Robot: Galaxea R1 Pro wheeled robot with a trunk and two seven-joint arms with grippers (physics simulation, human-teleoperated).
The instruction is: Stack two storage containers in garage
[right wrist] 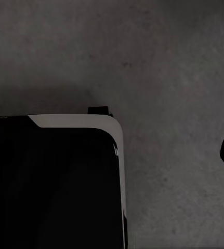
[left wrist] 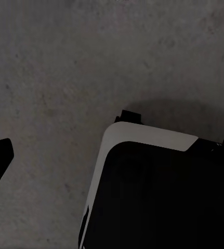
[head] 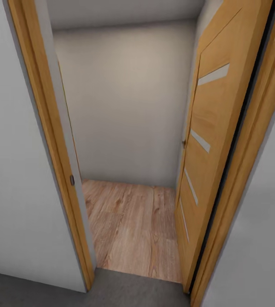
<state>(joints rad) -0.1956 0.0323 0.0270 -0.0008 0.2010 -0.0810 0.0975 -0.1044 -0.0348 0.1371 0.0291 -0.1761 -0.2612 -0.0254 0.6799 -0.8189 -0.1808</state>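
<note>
the robot faces an open honey-coloured wooden door [head: 210,140] at two o'clock, light wood-plank floor [head: 133,226] beyond; containers unseen, gripper states cannot be told; its base could clip the orange wooden door frame [head: 48,140].

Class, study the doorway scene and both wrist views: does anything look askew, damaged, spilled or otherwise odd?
Nothing stands out. The wooden door stands open on the right of its frame, with clean wood-plank floor beyond. Both wrist views show unmarked grey concrete floor beside the robot's dark base.
</note>
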